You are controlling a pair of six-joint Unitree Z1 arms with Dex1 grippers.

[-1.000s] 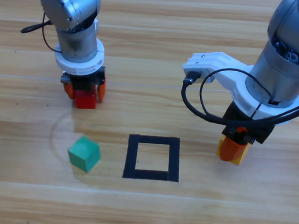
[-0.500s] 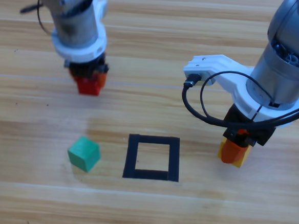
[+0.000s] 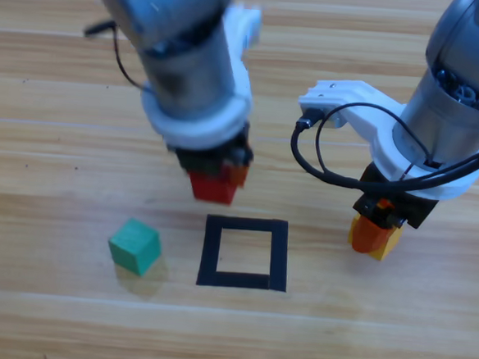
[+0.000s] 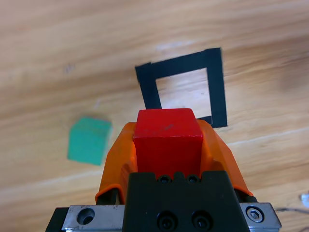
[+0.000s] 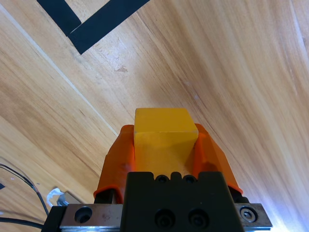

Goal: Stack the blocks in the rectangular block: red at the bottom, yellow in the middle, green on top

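Wooden worktop point(image 3: 33, 313), pale planks, viewed from above.

Left end effector point(image 3: 215, 178): clamped on the red cube point(image 3: 213, 187). Within the last second it has travelled from the far left to just beyond the far edge of the black frame point(image 3: 244, 253); the wrist view shows the frame directly ahead.

Right end effector point(image 3: 375, 232): closed on the yellow cube point(image 3: 380, 248), holding right of the frame, barely moved.

Green cube point(image 3: 134, 246): loose on the worktop, left of the frame, unmoved.

Status: frame interior bare; red placement appears imminent, yellow ready next.
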